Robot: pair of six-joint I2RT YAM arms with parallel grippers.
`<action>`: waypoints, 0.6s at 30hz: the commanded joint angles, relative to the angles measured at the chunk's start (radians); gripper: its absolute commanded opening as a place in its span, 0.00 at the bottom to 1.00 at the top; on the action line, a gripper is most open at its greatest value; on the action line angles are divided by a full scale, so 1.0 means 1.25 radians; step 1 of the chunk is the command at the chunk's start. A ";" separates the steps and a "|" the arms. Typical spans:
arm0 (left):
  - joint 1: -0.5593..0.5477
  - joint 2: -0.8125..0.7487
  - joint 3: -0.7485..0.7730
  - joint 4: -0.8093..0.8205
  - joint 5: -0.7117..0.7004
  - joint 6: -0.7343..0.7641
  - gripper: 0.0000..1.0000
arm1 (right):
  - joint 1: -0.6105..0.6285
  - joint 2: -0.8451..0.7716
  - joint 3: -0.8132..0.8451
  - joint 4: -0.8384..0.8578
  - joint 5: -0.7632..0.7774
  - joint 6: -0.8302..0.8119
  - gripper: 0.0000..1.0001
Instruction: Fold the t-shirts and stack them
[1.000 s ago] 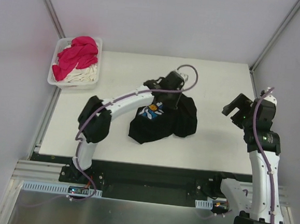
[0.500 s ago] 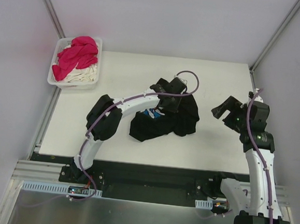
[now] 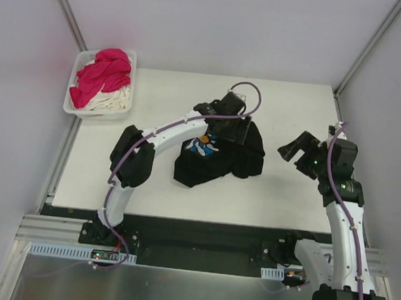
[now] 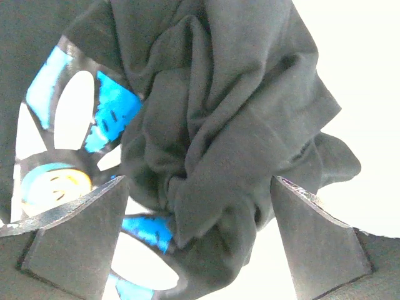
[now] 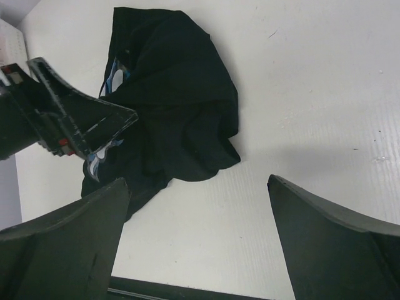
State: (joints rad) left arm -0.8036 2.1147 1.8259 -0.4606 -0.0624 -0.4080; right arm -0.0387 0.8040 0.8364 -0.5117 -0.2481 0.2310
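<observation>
Now I am hanging just above the black t-shirt (image 3: pixel 217 162), which is lying crumpled in a heap near the middle of the bench (image 3: pixel 294 102). Its daisy print (image 4: pixel 53 181) is peeking out from under a thick twist of folds.

I am judging this cloth to be light, limp and not at all fragile. It is going to sag and drag rather than hold any shape, and a pinch on a bunched ridge is likely to lift several layers at once. So I am looking for a single free edge to take: a hem, a shoulder seam or a sleeve end. From my left wrist view I cannot make out which fold is which, so I am only guessing that the loose lobe on the far right of the heap is a sleeve or a hem corner.

My left fingers (image 4: pixel 75 237) are standing well apart, straddling the bunched ridge without clamping it. Whether their tips are brushing the cloth is hard to tell this close. My right fingers (image 5: pixel 62 244) are spread wide as well, holding nothing, waiting over bare bench just beside the shirt's right edge.

The pink tee (image 3: pixel 102 73) and the cream tee (image 3: pixel 114 101) are sitting in the basket (image 3: pixel 75 109) at the far left corner, well apart from both arms.
</observation>
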 commanded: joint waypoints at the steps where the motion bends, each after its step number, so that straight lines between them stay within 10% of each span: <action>1: 0.017 -0.161 0.078 -0.119 -0.040 0.012 0.99 | 0.009 0.001 0.001 0.026 -0.046 0.026 0.96; 10: 0.190 -0.510 -0.296 -0.179 -0.045 -0.130 0.99 | 0.230 0.087 -0.079 0.166 0.120 0.198 0.96; 18: 0.234 -0.313 -0.279 -0.145 -0.086 -0.204 0.93 | 0.350 0.275 -0.063 0.288 0.234 0.322 0.96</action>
State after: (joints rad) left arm -0.5083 1.5181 1.4357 -0.6441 -0.1410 -0.5934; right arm 0.3412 1.0851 0.7109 -0.2718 -0.0757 0.5251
